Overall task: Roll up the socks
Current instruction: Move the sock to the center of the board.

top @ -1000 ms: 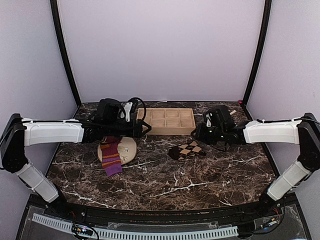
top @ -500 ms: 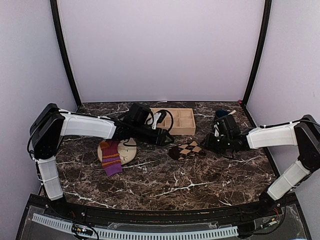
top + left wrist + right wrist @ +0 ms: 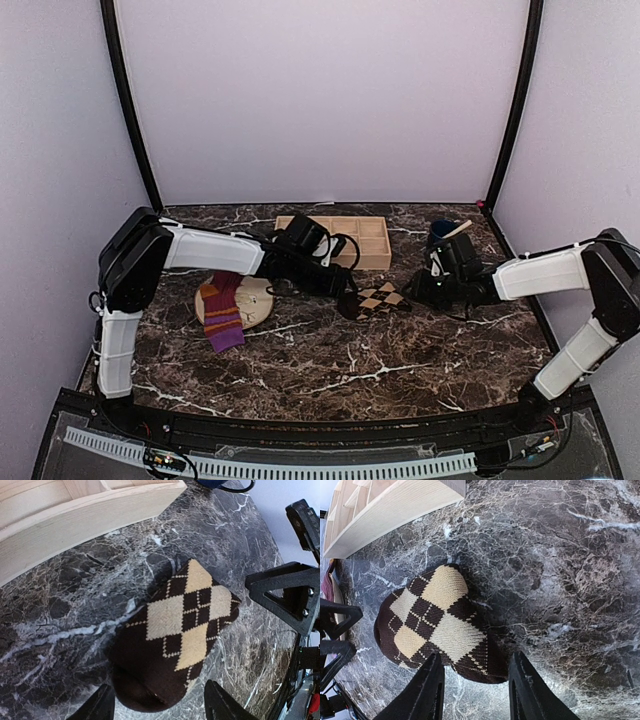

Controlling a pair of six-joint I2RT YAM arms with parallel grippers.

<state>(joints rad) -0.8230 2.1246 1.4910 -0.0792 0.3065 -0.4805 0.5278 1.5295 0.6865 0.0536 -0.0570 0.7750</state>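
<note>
Dark, white-veined marble surface (image 3: 330,370) carries a pale wooden compartment tray (image 3: 372,243) at the back. A striped magenta sock (image 3: 222,318) drapes off the round beige plate (image 3: 258,297). The knitted argyle sock (image 3: 180,625) lies flat near the tray's front edge, with marble showing all round it. The left tool (image 3: 157,707) and right tool (image 3: 472,680) straddle its 2 ends, both spread wide and empty.

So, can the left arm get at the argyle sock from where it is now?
Probably yes: the left gripper is open just short of the argyle sock, at its dark end, with nothing between them.
</note>
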